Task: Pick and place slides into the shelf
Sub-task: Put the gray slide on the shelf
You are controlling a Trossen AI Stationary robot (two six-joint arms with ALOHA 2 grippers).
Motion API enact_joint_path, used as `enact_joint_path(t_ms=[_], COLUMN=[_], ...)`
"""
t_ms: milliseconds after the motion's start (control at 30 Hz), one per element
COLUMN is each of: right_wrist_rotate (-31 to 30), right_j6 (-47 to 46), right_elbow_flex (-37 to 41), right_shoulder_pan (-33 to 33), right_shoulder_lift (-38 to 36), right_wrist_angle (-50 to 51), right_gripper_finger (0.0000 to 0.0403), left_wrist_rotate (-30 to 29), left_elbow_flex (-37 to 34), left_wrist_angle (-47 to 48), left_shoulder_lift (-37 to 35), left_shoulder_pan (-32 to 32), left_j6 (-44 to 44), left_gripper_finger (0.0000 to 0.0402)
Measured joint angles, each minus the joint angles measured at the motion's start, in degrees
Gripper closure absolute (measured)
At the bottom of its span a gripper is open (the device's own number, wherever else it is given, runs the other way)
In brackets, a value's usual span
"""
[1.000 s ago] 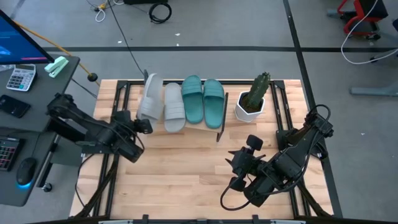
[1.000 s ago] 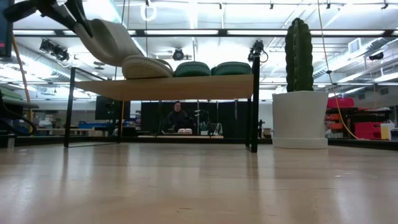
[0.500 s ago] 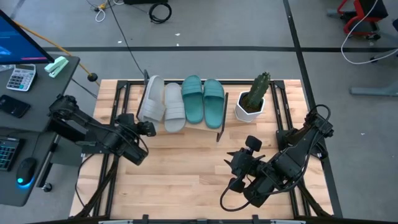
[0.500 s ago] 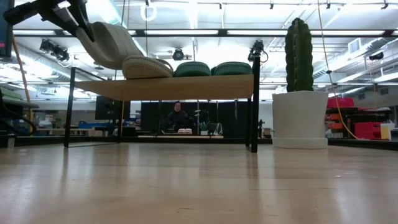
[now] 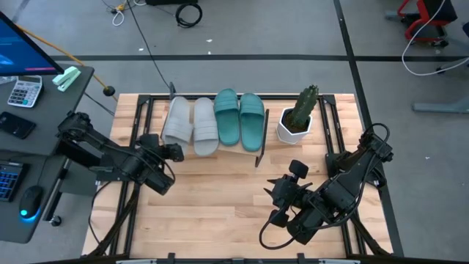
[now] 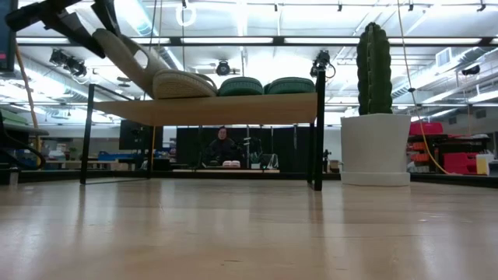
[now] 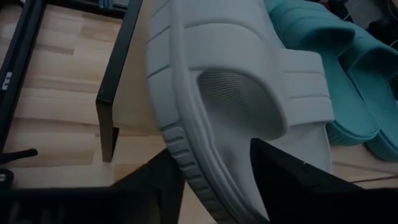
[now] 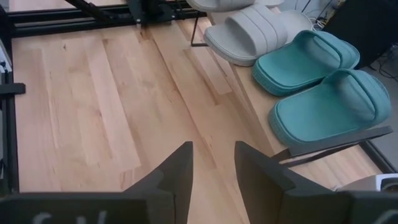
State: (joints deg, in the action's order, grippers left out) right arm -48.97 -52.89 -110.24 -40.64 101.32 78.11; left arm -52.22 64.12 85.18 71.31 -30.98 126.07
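Grey rubber is forming the outermost slide [image 5: 176,119], which is lying at the left end of the shelf [image 5: 258,150] with its toe end tilted upward off the plank in the low view [image 6: 128,54]. Beside it, the second grey slide [image 5: 206,126] and the two teal slides [image 5: 239,117] are sitting flat in a row on the same plank. The left tool [image 5: 173,152] is positioned at the raised toe end; in the left wrist view its dark fingers [image 7: 292,183] are standing apart on either side of the ribbed sole [image 7: 186,155], not clamping it. The right tool [image 5: 287,192] is hovering over the bare table [image 5: 220,198] well apart from the shelf, fingers [image 8: 177,171] parted and holding nothing. A potted cactus [image 5: 299,115] is standing just beside the shelf's right end.
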Motion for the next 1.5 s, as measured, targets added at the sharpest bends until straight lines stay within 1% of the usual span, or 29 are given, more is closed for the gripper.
enact_joint_path(t_ms=[133, 267, 367, 467, 600, 733, 833, 967, 1000, 1167, 1333, 1433, 1500], right_wrist_rotate=[0.0, 0.0, 0.0, 0.0, 0.0, 0.2, 0.4, 0.4, 0.4, 0.4, 0.4, 0.4, 0.4], right_j6=[0.2, 0.5, 0.7, 1.0, 1.0, 1.0, 0.7, 0.6, 0.6, 0.6, 0.5, 0.5, 0.5], right_elbow_flex=[0.0, 0.0, 0.0, 0.0, 0.0, 0.0, 0.0, 0.0, 0.0, 0.0, 0.0, 0.0, 0.0], right_shoulder_pan=[0.0, 0.0, 0.0, 0.0, 0.0, 0.0, 0.0, 0.0, 0.0, 0.0, 0.0, 0.0, 0.0], right_shoulder_lift=[0.0, 0.0, 0.0, 0.0, 0.0, 0.0, 0.0, 0.0, 0.0, 0.0, 0.0, 0.0, 0.0], right_wrist_angle=[0.0, 0.0, 0.0, 0.0, 0.0, -0.3, -0.3, -0.4, -0.4, -0.4, -0.4, -0.4, -0.4], right_gripper_finger=[0.0279, 0.0279, 0.0279, 0.0279, 0.0279, 0.0279, 0.0280, 0.0280, 0.0280, 0.0280, 0.0280, 0.0280, 0.0280], left_wrist_rotate=[1.7, 3.5, 4.4, 4.4, 3.3, 2.5, 2.3, 1.9, 1.7, 1.4, 2.2, 0.8, -1.3], left_elbow_flex=[0.0, 0.0, 0.0, 0.0, 0.0, 0.0, 0.0, 0.0, 0.0, 0.0, 0.0, 0.0, 0.0], left_wrist_angle=[-0.3, -0.9, -1.0, -0.9, -0.9, -1.4, -1.3, -1.2, -1.2, -0.9, 3.1, 4.1, 4.2], left_shoulder_lift=[0.0, 0.0, 0.0, 0.0, 0.0, 0.0, 0.0, 0.0, 0.0, -0.6, -1.7, -2.5, -2.9], left_shoulder_pan=[0.0, 0.0, 0.0, 0.0, 0.0, 0.0, 0.0, -0.1, -0.4, -2.8, -6.0, -6.6, -6.4], left_j6=[-0.8, -3.7, -5.4, -5.7, -5.3, -5.2, -5.3, -5.6, -5.7, -5.0, 1.3, 2.1, 2.9], left_gripper_finger=[0.0193, 0.0171, 0.0163, 0.0165, 0.0190, 0.0233, 0.0282, 0.0361, 0.0366, 0.0366, 0.0366, 0.0366, 0.0366])
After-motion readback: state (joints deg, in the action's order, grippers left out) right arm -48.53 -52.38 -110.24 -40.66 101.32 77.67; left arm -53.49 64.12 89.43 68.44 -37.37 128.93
